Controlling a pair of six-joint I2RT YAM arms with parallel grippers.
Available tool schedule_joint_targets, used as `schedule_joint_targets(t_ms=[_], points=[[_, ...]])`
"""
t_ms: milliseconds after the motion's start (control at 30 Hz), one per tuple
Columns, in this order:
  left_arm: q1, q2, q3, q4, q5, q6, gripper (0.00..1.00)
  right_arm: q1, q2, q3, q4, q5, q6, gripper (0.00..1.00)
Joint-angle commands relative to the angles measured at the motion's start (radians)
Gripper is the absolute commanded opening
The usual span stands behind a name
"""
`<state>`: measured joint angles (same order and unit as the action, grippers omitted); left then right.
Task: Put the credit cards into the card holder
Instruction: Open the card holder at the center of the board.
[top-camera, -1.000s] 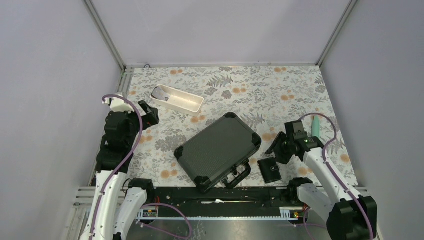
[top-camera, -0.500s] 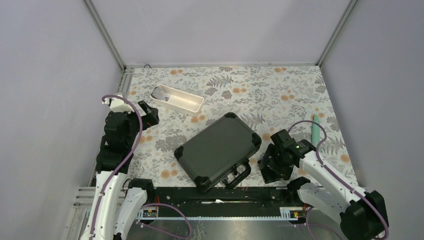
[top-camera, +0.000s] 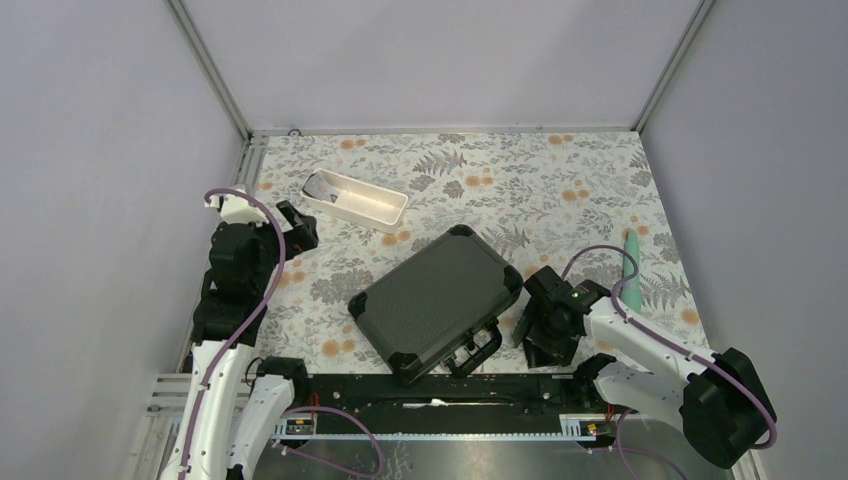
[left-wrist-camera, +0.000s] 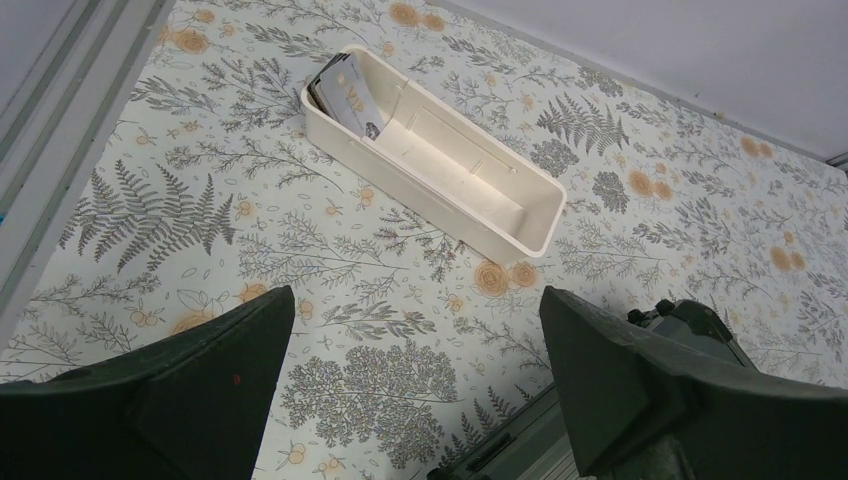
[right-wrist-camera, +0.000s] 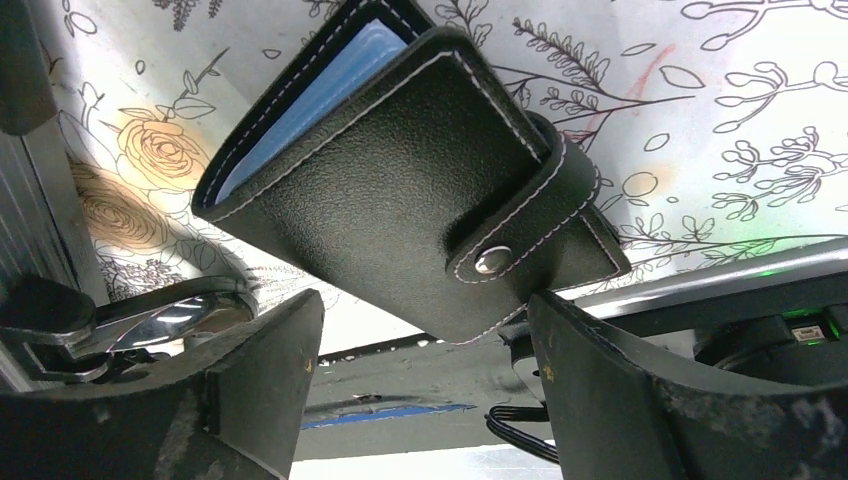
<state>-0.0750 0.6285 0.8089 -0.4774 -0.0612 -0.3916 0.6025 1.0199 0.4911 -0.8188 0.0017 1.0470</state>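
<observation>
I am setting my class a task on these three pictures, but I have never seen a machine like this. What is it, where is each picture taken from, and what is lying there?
It is two robot arms bolted at the near edge of a table. One picture looks down from above; the other two come from a camera on each wrist. On the flowered table lie a black case, a white tray with cards at one end, and a small black wallet. The left gripper is open above the table, holding nothing. The right gripper hangs open close over the wallet, not closed on it.
</observation>
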Motion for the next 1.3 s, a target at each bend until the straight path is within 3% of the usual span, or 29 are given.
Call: schedule_joint_targets(t_ms=[0,400,567,733,867,1267], points=[[0.006,0.003,0.031,0.042,0.009,0.000,0.99,0.000,0.039,-0.010,0.158,0.233,0.038,0.81],[0.006,-0.010,0.029,0.042,0.008,0.000,0.99,-0.284,0.178,0.101,0.346,0.281,-0.179,0.80],[0.004,-0.013,0.028,0.042,0.008,0.000,0.99,-0.333,0.240,0.215,0.349,0.266,-0.275,0.84],[-0.006,-0.013,0.027,0.042,0.008,0.001,0.99,-0.411,0.216,0.273,0.309,0.271,-0.357,0.99],[-0.011,-0.014,0.027,0.042,0.006,0.002,0.99,-0.498,0.224,0.266,0.314,0.213,-0.436,1.00],[-0.016,-0.004,0.026,0.045,0.019,0.003,0.99,-0.511,0.427,0.317,0.325,0.002,-0.681,0.99]])
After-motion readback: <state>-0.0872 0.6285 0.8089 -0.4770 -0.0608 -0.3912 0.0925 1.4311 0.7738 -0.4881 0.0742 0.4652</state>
